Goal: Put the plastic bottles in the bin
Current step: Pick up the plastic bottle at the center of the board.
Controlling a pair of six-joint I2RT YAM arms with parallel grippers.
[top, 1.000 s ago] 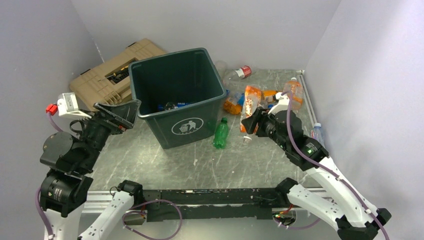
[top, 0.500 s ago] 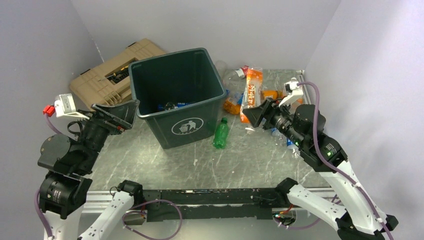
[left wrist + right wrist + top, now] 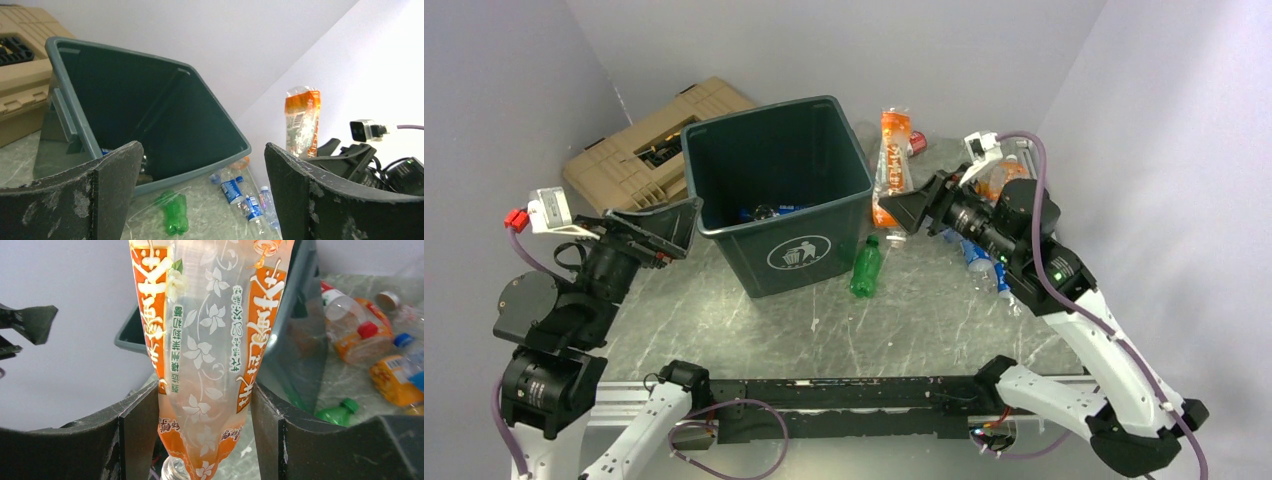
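Not that far along imo: a few bottles lie in the bottom of the bin (image 3: pixel 724 236), but a green bottle (image 3: pixel 865 265) is on the table (image 3: pixel 844 330) just by its front right corner, and more loose bottles (image 3: pixel 980 258) are scattered off to the right. The right gripper (image 3: pixel 902 212) has its fingers squeezed on an orange-labelled bottle (image 3: pixel 891 160), held upside down in the air just beside the bin's right rim, not over it yet. The left gripper (image 3: pixel 669 225) hangs by the bin's left side, fingers spread wide with nothing in them
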